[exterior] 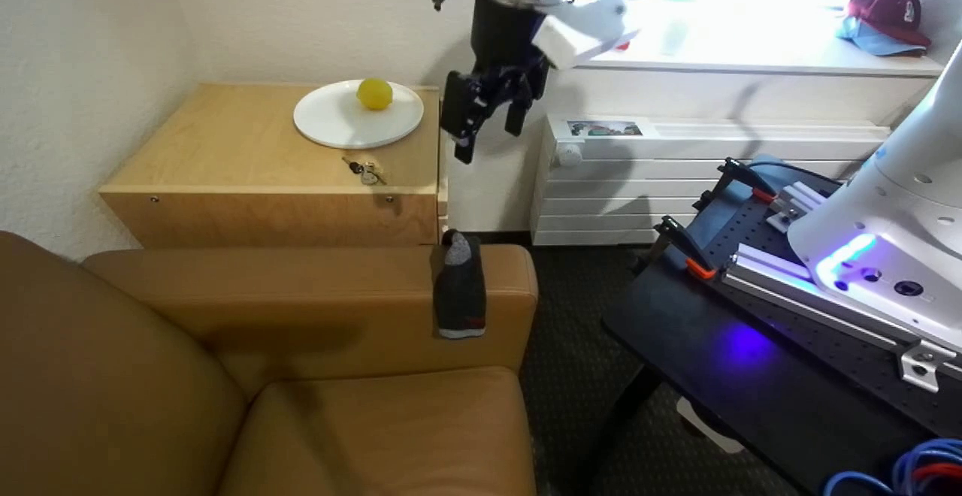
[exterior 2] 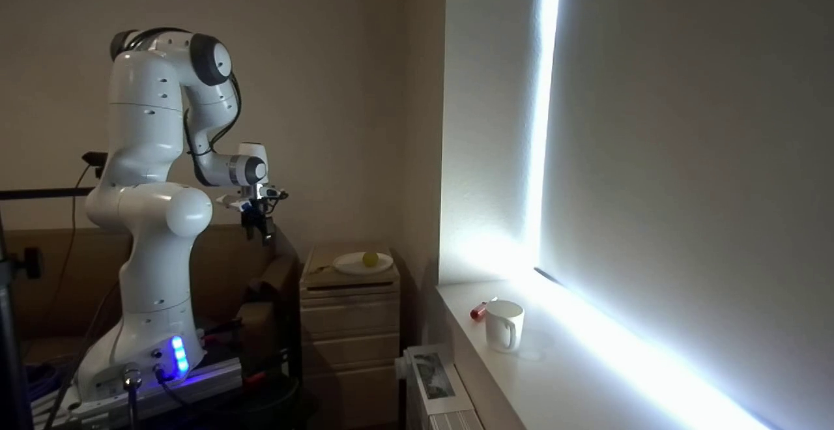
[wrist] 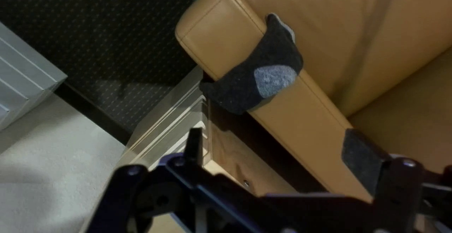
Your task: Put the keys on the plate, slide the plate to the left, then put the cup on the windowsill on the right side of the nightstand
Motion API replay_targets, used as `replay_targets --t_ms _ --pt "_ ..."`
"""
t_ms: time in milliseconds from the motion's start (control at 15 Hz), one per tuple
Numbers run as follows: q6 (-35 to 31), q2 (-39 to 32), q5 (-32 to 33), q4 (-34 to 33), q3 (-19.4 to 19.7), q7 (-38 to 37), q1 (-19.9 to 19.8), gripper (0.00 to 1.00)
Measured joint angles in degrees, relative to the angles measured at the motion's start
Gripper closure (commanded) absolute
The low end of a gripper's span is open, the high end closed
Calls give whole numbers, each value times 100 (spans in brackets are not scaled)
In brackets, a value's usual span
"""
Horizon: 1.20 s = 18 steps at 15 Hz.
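The keys (exterior: pixel 367 171) lie on the tan nightstand (exterior: pixel 225 135), near its edge by the sofa. Just behind them is the white plate (exterior: pixel 331 116), holding a yellow ball-like fruit (exterior: pixel 374 94). A white cup (exterior 2: pixel 503 326) stands upright on the windowsill (exterior 2: pixel 554 378); window glare washes out that ledge in an exterior view. My gripper (exterior: pixel 488 139) hangs in the air beside the nightstand, apart from keys, plate and cup. In the wrist view the gripper (wrist: pixel 277 151) has its jaws wide apart with nothing between them. Keys, plate and cup are out of the wrist view.
A brown sofa (exterior: pixel 361 285) adjoins the nightstand, with a dark sock (exterior: pixel 460 289) over its armrest. A radiator (exterior: pixel 601 180) stands below the windowsill. A red-handled object (exterior 2: pixel 479 311) lies next to the cup, and caps (exterior: pixel 887 15) sit farther along the ledge.
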<state>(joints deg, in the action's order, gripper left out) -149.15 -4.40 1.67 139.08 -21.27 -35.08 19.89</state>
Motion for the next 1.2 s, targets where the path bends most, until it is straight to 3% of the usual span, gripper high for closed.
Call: replay_targets --t_ms 267,533,867,1067,1200 --pt "-451 -1027 482 -1078 382 -1553 303 0" --pt "-254 -1501 1139 -2148 1082 -2959 928 0" --pt "-19 -1574 1220 -2282 1171 -3122 1020 0" --pt "-122 -1994 2291 -2406 1774 -4064 1270 0" --pt "-367 -2508 2637 -2725 2089 -4556 1395 0"
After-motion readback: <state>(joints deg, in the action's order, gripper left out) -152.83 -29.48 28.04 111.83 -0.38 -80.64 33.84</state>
